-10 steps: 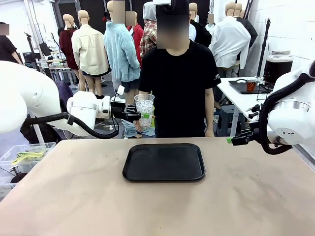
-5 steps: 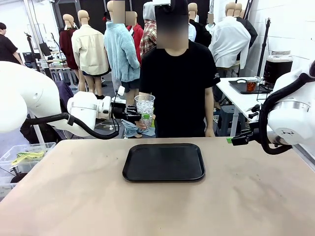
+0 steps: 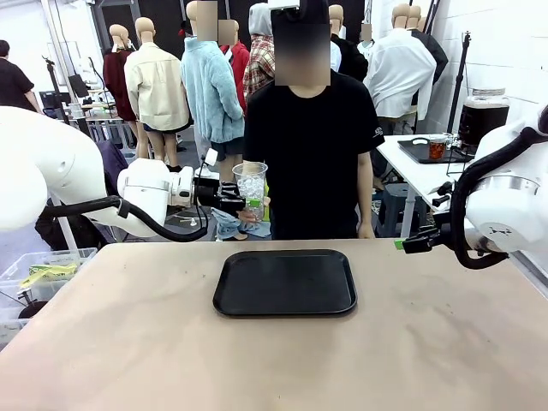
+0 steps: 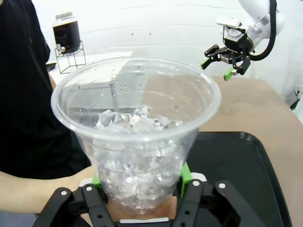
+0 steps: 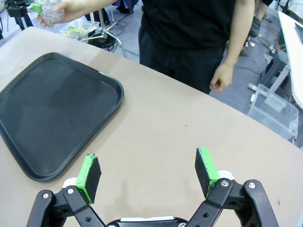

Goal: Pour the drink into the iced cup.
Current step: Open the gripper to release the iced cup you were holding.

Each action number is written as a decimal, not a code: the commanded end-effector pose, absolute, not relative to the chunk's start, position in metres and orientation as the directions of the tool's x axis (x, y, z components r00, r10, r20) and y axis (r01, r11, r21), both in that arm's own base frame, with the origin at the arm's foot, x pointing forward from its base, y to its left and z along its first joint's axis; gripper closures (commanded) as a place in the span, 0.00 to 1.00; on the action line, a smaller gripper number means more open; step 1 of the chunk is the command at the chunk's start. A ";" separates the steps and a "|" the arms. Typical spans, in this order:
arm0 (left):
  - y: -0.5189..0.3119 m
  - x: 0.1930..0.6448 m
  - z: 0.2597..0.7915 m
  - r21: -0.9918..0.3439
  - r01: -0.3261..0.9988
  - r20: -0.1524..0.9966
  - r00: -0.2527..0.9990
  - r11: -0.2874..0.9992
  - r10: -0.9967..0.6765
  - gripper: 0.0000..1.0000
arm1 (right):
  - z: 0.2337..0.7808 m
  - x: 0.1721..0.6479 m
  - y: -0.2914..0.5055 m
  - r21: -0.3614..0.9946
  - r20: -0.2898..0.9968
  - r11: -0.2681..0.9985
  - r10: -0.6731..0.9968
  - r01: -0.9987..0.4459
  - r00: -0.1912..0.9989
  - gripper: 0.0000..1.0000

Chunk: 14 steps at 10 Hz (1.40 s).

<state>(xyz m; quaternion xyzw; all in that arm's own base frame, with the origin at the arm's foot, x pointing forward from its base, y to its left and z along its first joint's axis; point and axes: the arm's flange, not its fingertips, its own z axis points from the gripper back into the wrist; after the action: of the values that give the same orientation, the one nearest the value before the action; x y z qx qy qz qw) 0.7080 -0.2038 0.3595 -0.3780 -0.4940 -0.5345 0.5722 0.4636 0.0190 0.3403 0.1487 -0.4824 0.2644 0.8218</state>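
Note:
The iced cup [image 3: 250, 184] is a clear plastic cup well over half full of ice, held up beyond the table's far edge. My left gripper [image 3: 242, 204] reaches it from the left. In the left wrist view its green pads [image 4: 97, 180] stand against the lower wall of the cup [image 4: 137, 142] on both sides; whether they press I cannot tell. The person's hand [image 4: 38, 194] cups the bottom. The drink, near black, is in a big glass jar [image 3: 482, 116] on a side table at the back right. My right gripper [image 3: 401, 245] hangs open over the table's right side, nothing between its fingers [image 5: 147, 172].
A black tray [image 3: 285, 282] lies bare at the table's middle. The person stands right behind the far edge, other hand [image 5: 219, 80] hanging down. A second black tray [image 3: 424, 152] with a small cup of reddish drink sits by the jar.
The cup and my left gripper have barely shifted. The right arm has not moved.

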 end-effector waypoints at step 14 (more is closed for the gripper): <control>-0.104 0.591 0.358 -0.002 0.880 0.835 0.263 0.474 -0.484 0.00 | 0.341 0.462 0.018 -0.016 0.873 0.812 0.296 -0.583 0.388 0.00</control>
<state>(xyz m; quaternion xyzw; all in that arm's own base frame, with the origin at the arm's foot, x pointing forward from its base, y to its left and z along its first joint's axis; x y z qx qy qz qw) 0.5997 -0.1019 0.3498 -0.2666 -0.4184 -0.4930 0.7147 0.4637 0.0187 0.3403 0.1485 -0.4824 0.2642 0.8218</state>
